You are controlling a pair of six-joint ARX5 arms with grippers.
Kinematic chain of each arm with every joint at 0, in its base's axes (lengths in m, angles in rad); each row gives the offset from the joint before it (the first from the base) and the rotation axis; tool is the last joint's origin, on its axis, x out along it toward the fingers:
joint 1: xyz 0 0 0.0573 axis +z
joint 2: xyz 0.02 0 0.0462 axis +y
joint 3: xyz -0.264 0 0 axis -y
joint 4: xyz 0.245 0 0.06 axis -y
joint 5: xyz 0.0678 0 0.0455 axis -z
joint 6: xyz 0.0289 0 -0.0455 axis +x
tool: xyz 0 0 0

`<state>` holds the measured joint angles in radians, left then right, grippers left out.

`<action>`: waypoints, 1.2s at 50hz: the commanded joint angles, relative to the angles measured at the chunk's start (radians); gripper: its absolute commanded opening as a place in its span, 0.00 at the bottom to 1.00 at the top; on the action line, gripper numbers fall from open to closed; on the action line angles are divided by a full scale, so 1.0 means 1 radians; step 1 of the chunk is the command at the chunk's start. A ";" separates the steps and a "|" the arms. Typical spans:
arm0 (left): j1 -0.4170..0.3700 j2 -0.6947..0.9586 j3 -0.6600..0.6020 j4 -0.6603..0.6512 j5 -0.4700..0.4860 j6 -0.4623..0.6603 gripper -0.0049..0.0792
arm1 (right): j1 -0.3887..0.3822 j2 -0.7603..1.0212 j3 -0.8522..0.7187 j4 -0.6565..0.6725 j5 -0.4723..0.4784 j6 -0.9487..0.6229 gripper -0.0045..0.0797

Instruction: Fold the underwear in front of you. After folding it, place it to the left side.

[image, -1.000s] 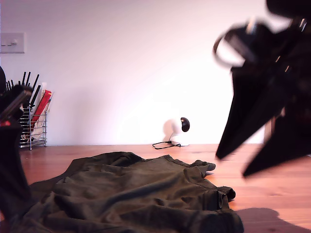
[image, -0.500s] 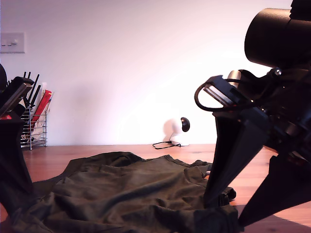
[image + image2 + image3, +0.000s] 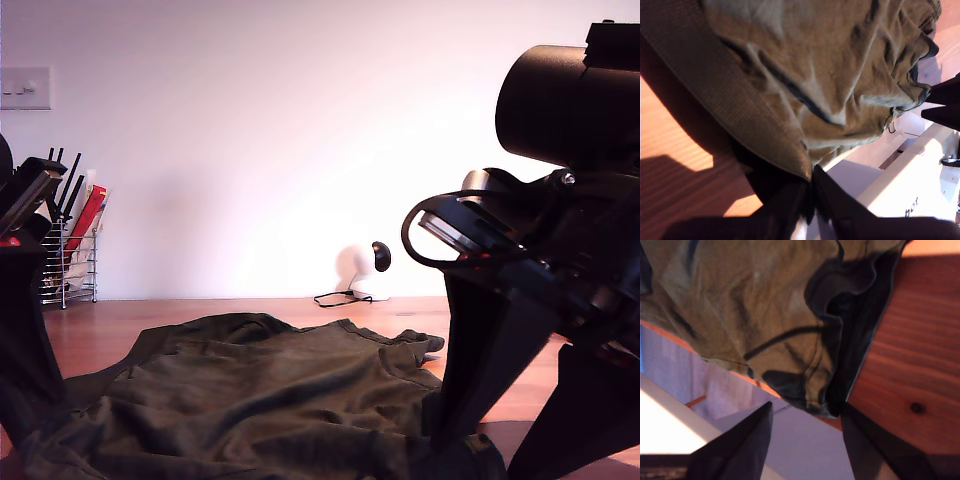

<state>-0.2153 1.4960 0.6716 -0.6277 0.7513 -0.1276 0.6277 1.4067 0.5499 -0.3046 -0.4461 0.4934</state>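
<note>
a wide wooden tabletop runs back to a pale wall. spread across its near part lies the underwear, a large, dark olive-green cloth, rumpled and unfolded, with a wide darker waistband at one edge and stitched hems. it fills the lower middle of the exterior view, lying flat on the wood.

at the exterior view's right, my second end effector looms large and dark. its fingers are spread apart and straddle a bunched corner of the cloth that rests on the wood; nothing is pinched yet. at the exterior view's left, my first end effector sits low at the cloth's opposite edge. its fingers look pressed together at the waistband's edge, but whether fabric is caught between them i cannot tell.

further back, smaller: a wire rack of upright items by the wall at the exterior view's left, a light switch above it, and a small white round camera with its cord by the wall.

risks, as i judge them: the spread fingers may close on only the top layer of the bunched corner, so the cloth slips out when lifted. if one end effector grips and the other misses, the garment would drag sideways and crease instead of folding cleanly. pressing too low could jam fingertips into the wood.
</note>
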 commanded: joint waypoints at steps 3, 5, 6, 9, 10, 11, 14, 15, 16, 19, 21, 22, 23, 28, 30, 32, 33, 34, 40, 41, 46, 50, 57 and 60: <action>-0.001 0.007 0.005 0.002 0.004 0.006 0.04 | -0.010 0.022 -0.010 -0.023 0.011 -0.023 0.52; -0.001 0.007 0.005 0.002 0.004 0.006 0.04 | -0.015 0.022 -0.010 -0.023 0.010 -0.024 0.52; -0.001 0.007 0.005 0.002 0.004 0.006 0.04 | -0.017 0.023 -0.010 -0.023 0.010 -0.027 0.52; -0.001 0.007 0.005 0.002 0.004 0.006 0.04 | -0.024 0.023 -0.010 -0.027 0.013 -0.033 0.52; -0.001 0.007 0.005 0.002 0.004 0.006 0.04 | -0.026 0.023 -0.009 -0.030 0.015 -0.039 0.52; -0.001 0.007 0.005 0.002 0.004 0.006 0.04 | -0.027 0.023 -0.009 -0.034 0.015 -0.045 0.52; -0.001 0.007 0.005 0.002 0.004 0.006 0.04 | -0.030 0.023 -0.009 -0.042 0.014 -0.053 0.52; -0.001 0.007 0.005 0.003 0.004 0.006 0.04 | -0.033 0.023 -0.009 -0.042 0.014 -0.054 0.52; -0.001 0.007 0.005 0.004 0.004 0.006 0.04 | -0.035 0.023 -0.008 -0.043 0.012 -0.055 0.52; -0.001 0.007 0.005 0.004 0.004 0.006 0.04 | -0.045 0.022 0.000 -0.045 0.011 -0.056 0.52; -0.001 0.007 0.005 0.003 0.004 0.006 0.04 | -0.050 0.022 0.006 -0.046 0.011 -0.056 0.52; -0.001 0.007 0.005 0.003 0.004 0.006 0.04 | -0.053 0.022 0.010 -0.046 0.011 -0.057 0.52; -0.001 0.007 0.005 0.003 0.004 0.006 0.04 | -0.054 0.022 0.012 -0.046 0.011 -0.057 0.52; -0.001 0.007 0.005 0.002 0.004 0.006 0.04 | -0.056 0.022 0.015 -0.054 0.011 -0.066 0.52; -0.001 0.007 0.005 0.003 0.004 0.006 0.04 | -0.060 0.023 0.015 -0.069 0.010 -0.071 0.52; -0.001 0.007 0.005 0.003 0.004 0.006 0.04 | -0.061 0.023 0.015 -0.083 0.010 -0.072 0.52; -0.001 0.007 0.005 0.004 0.004 0.006 0.04 | -0.061 0.023 0.015 -0.088 0.010 -0.074 0.52; -0.001 0.007 0.005 0.004 0.004 0.006 0.04 | -0.060 0.023 0.015 -0.091 0.010 -0.074 0.52; -0.001 0.007 0.005 0.003 0.004 0.014 0.04 | -0.061 0.023 0.015 -0.100 -0.006 -0.071 0.52; -0.001 0.007 0.005 0.003 0.004 0.016 0.04 | -0.061 0.023 0.015 -0.101 -0.011 -0.070 0.52; -0.001 0.007 0.005 0.004 0.004 0.017 0.04 | -0.060 0.023 0.015 -0.097 -0.024 -0.061 0.52; -0.001 0.007 0.005 0.003 0.004 0.017 0.04 | -0.060 0.023 0.015 -0.090 -0.028 -0.047 0.52; -0.001 0.007 0.005 0.001 0.004 0.024 0.04 | -0.059 0.024 0.015 -0.078 -0.043 -0.042 0.52; -0.001 0.007 0.005 0.000 0.004 0.024 0.04 | -0.058 0.027 0.015 -0.071 -0.045 -0.034 0.52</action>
<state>-0.2153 1.4963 0.6716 -0.6273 0.7513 -0.1154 0.5697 1.4128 0.5739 -0.3859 -0.4862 0.4496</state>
